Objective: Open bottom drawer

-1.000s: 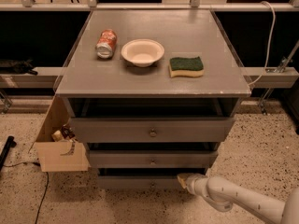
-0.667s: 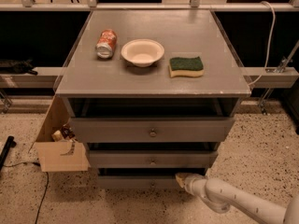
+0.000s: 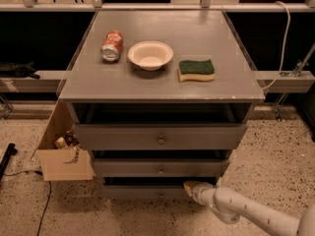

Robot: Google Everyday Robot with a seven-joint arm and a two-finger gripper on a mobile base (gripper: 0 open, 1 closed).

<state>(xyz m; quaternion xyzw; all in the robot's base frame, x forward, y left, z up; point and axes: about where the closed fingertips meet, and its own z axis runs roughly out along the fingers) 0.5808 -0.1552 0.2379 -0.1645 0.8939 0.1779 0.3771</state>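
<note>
The bottom drawer point(image 3: 142, 191) is the lowest, shallowest grey front of the cabinet, just above the floor, and shows only as a thin strip under a dark gap. A small knob shows faintly on it from here. My gripper point(image 3: 189, 187) comes in low from the lower right on a white arm point(image 3: 246, 213). Its cream tip rests at the right part of the bottom drawer's front, near the upper edge.
Above it sit the middle drawer point(image 3: 161, 167) and the top drawer point(image 3: 161, 136), each with a small knob. A soda can point(image 3: 111, 45), a white bowl point(image 3: 150, 54) and a green sponge point(image 3: 196, 69) lie on the cabinet top. A cardboard box point(image 3: 64, 159) stands on the floor at the left.
The gripper has crept slightly left and up along the bottom drawer's front. The drawers look unmoved.
</note>
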